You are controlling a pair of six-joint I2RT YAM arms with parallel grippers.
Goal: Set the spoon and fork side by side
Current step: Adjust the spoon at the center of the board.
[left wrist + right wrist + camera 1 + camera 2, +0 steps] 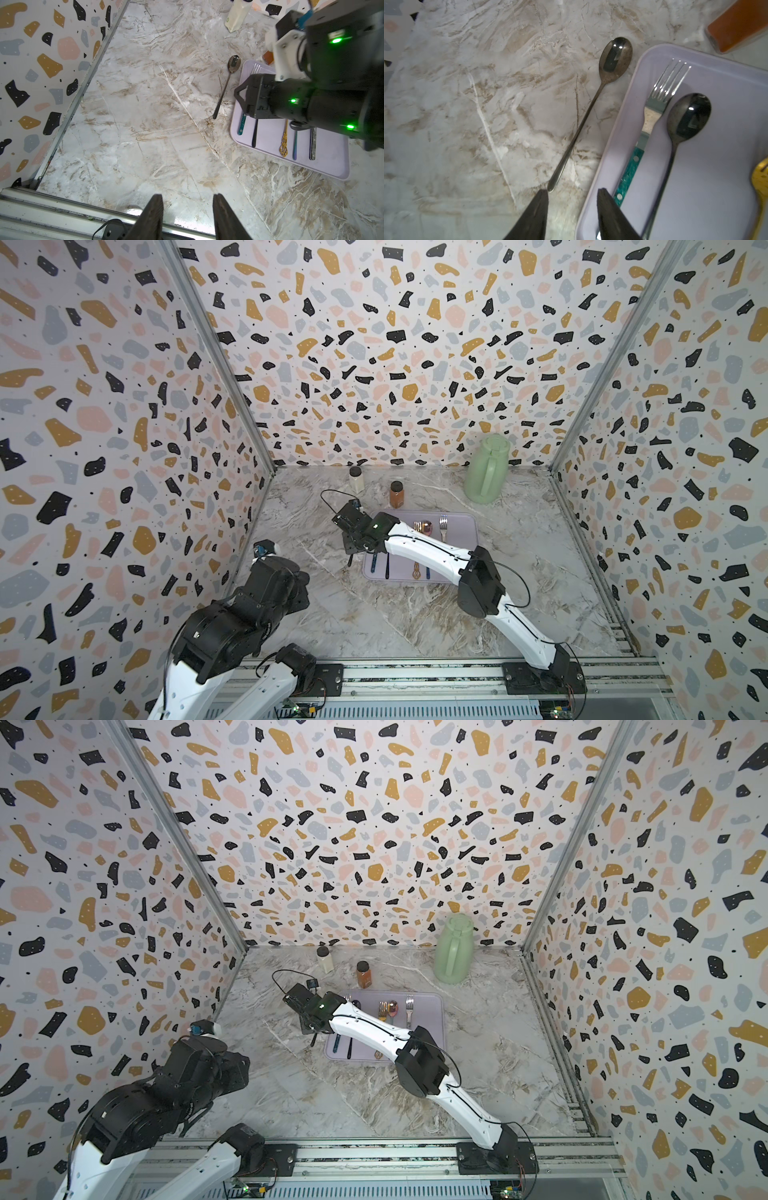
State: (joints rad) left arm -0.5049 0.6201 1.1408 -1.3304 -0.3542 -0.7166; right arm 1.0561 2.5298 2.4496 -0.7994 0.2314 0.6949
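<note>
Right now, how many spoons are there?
3. A silver spoon on the table beside the tray; a black spoon and a pink spoon on the tray. The arm may hide others.

I get bright, even overhead light in both top views, with only faint, soft shadows on the table (374,614), and the walls (104,406) bow outward at the frame edges (a wide lens). In the right wrist view the steel spoon (615,59) carries small white highlights and the orange jar (737,25) is blurred. In the left wrist view, green lamps on the right arm (335,40) flare.
</note>
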